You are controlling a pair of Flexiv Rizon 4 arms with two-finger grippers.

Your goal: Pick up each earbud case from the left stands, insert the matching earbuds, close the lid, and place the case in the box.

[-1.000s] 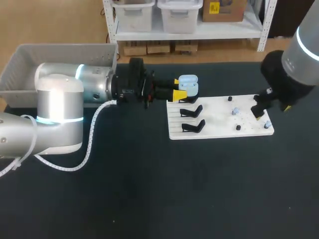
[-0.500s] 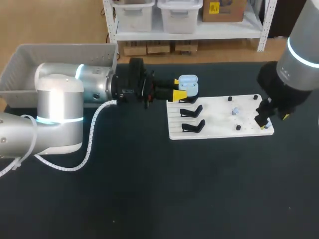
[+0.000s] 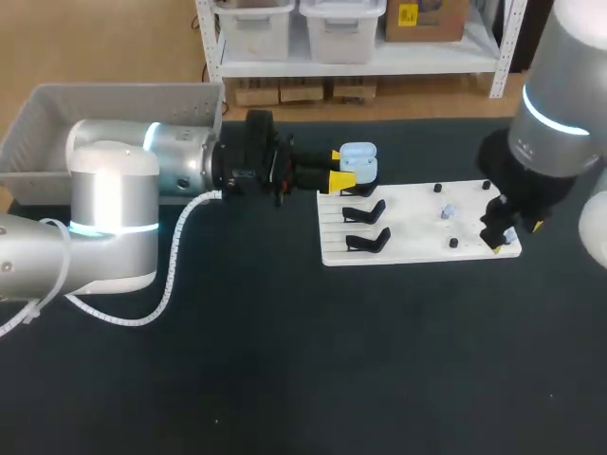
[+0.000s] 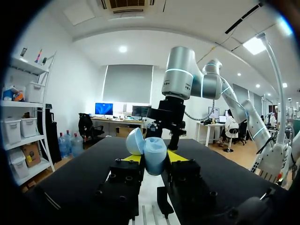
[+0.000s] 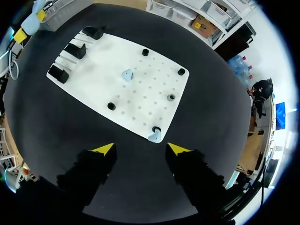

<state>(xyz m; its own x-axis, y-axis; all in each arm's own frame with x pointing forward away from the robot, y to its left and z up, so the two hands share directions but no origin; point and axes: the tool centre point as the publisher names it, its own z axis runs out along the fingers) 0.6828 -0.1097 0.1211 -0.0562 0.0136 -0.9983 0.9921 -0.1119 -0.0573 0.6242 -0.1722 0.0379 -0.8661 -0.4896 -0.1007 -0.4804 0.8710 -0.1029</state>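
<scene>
Where the table met its left edge, a grey plastic box sat behind the left arm, which stretched across toward a white perforated board. Black angled stands stood on the board's left part. Small black pegs dotted its right part, with one light-blue earbud near the middle and a second earbud at the near right corner. The left gripper was clamped on the light-blue earbud case, a yellow tip at each side. The case's lid was hinged open, and it was held at the board's far left corner. The right gripper hung spread wide with nothing in it, the second earbud just ahead between its fingers, untouched. Over the last second the right arm had drawn along the board's right edge toward that corner, while the left arm had kept still.
</scene>
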